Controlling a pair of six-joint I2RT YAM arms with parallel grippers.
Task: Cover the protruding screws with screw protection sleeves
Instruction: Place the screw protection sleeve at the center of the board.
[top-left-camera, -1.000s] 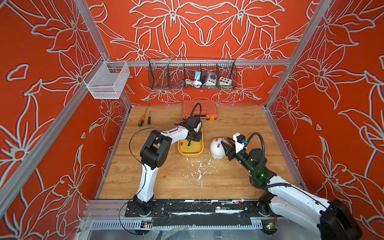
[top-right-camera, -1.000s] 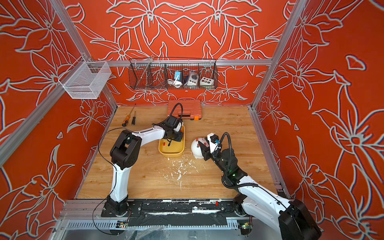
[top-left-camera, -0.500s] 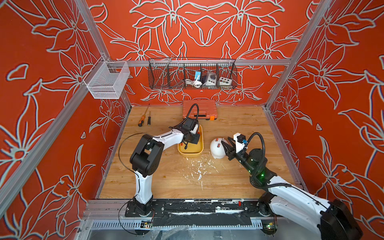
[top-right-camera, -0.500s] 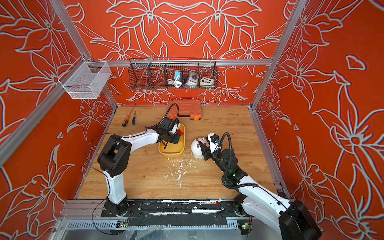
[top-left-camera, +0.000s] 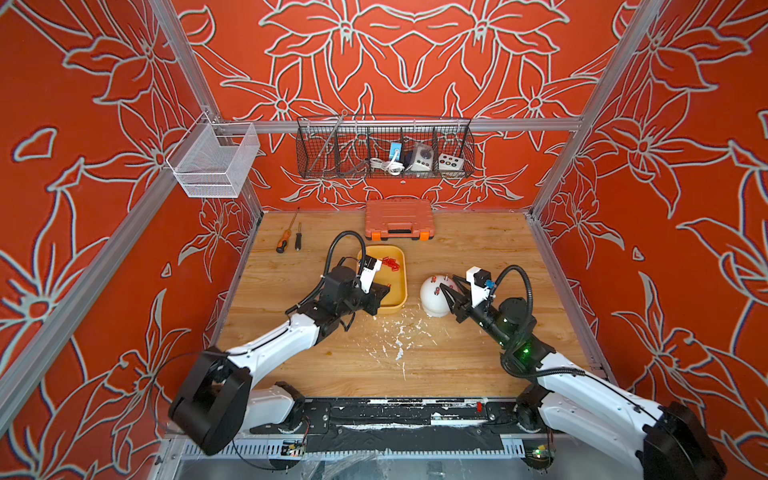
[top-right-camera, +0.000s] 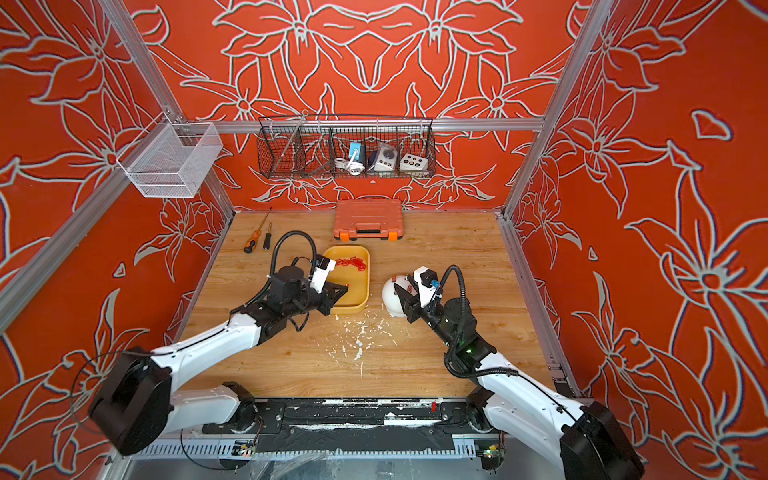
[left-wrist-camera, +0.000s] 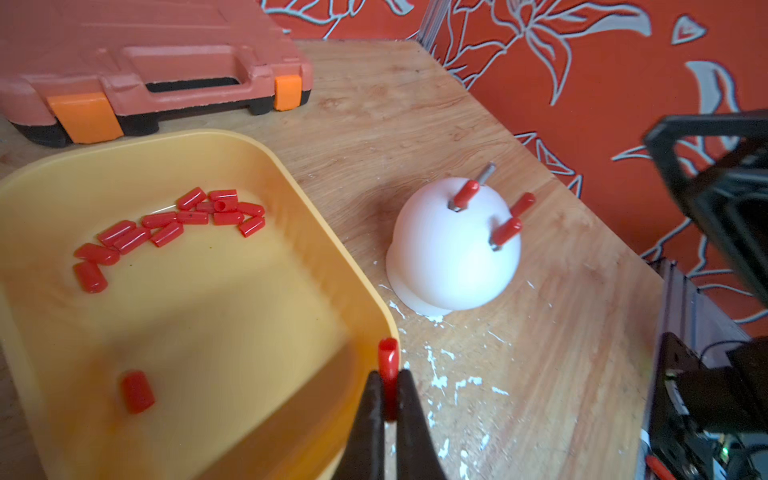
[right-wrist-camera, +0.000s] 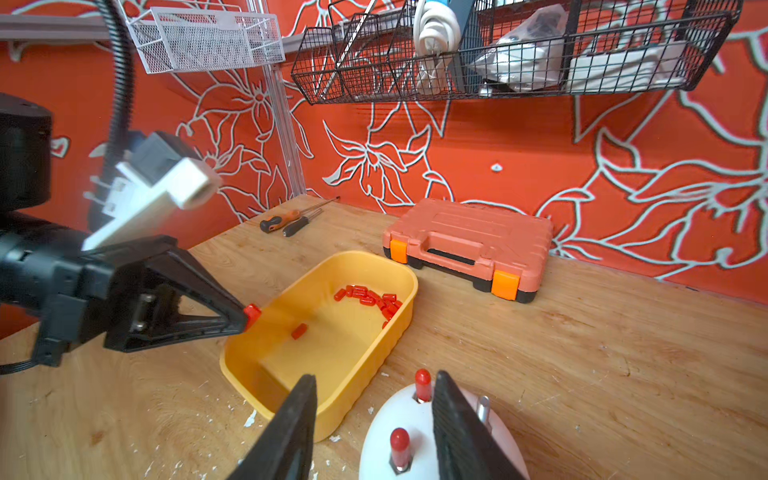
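Sleeve (left-wrist-camera: 388, 361), pinched open end forward in the closed left gripper (left-wrist-camera: 389, 376) over the tray (left-wrist-camera: 316, 216) corner, faces the bare screw (left-wrist-camera: 485, 172) on the far side of the dome (left-wrist-camera: 449, 266), beside the half-open, empty right gripper (right-wrist-camera: 374, 374).

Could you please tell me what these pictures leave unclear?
- Right wrist view: white dome-shaped body, cut off by the bottom edge, partly behind open right gripper.
- Left wrist view: held red plastic sleeve's lower end, hidden inside shut left gripper.
- Same view: yellow plastic tray's near wall, blurred.
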